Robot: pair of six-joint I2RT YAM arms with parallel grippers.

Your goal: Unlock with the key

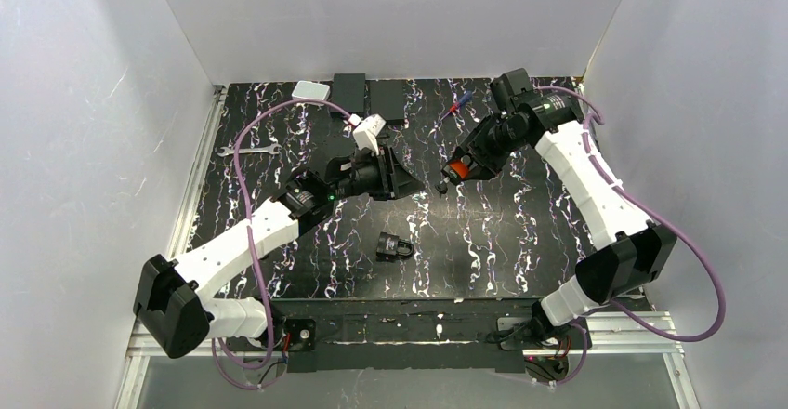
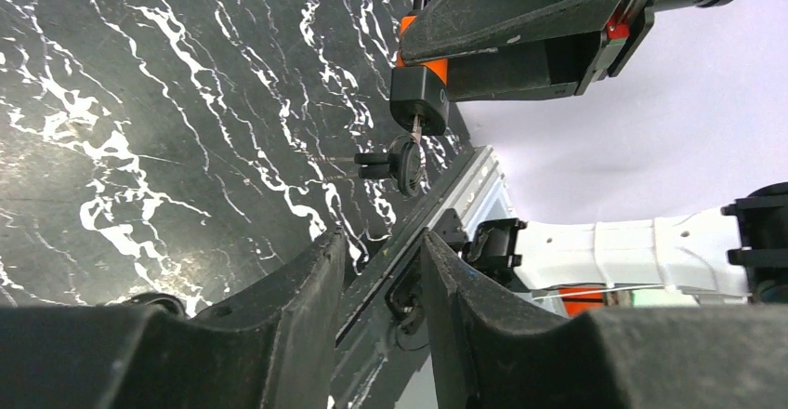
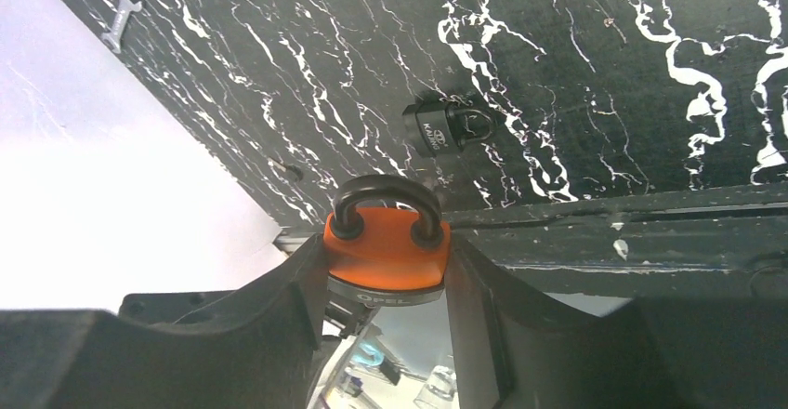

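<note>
Right tool (image 3: 388, 270) clamps orange black-shackled padlock (image 3: 383, 240); empty, part-open left tool (image 2: 383, 240), closing askew, could dislodge the black-headed key (image 2: 410, 160) beneath.

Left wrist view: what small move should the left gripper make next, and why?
Probably ease the left gripper forward until its open fingers straddle the head of the key, then close. The key sits in the orange padlock, which the right gripper clamps, and its head hangs free just ahead of the gap.
</note>
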